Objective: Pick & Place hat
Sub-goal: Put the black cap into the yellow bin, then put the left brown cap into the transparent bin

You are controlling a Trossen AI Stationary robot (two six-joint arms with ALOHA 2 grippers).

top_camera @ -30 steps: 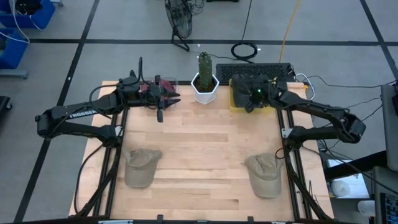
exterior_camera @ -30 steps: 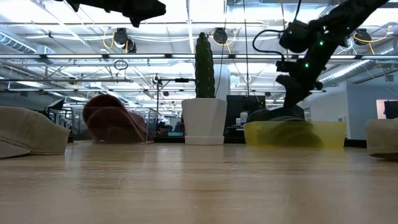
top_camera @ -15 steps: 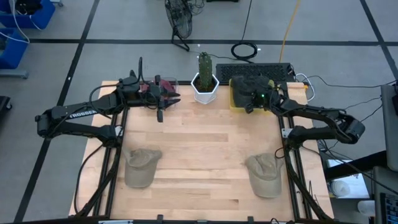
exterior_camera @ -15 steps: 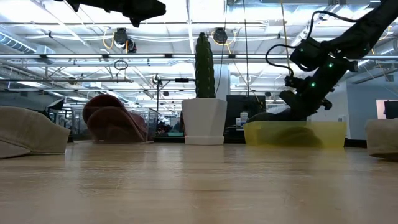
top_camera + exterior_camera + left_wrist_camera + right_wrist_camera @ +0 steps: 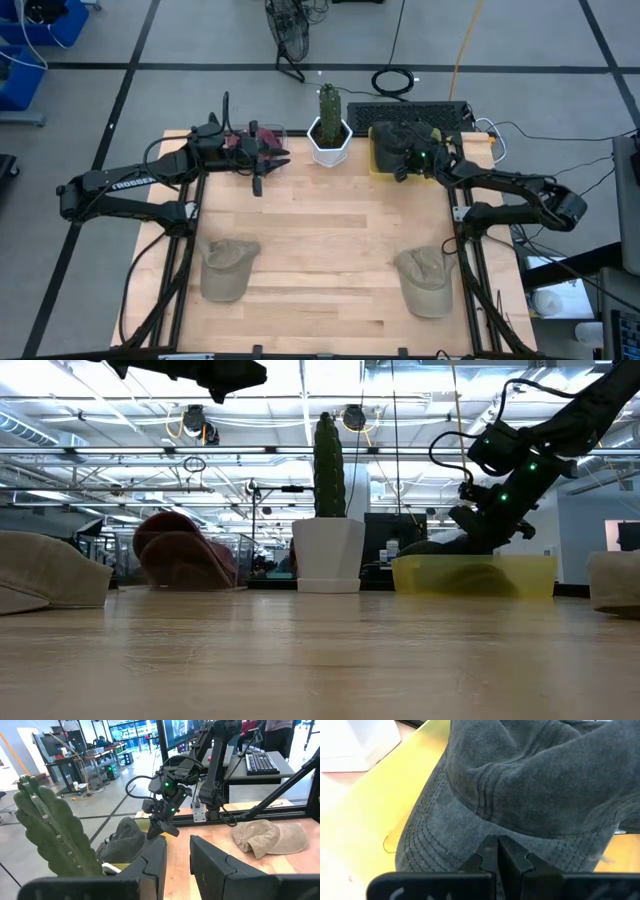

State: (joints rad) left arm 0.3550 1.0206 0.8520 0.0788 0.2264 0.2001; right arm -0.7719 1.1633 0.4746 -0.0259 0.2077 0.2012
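Right claw (image 5: 498, 851) is shut at the dark hat's (image 5: 535, 785) brim.

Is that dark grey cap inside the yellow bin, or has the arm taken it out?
Inside. The dark grey washed-cotton cap lies in the yellow plastic bin, and the right gripper is shut at its brim.

A dark grey hat (image 5: 535, 785) ran past the picture's edges, and the yellow bin (image 5: 475, 575) blurred its lower part.

Grey floor (image 5: 180, 40), bright ceiling lights (image 5: 300, 375)
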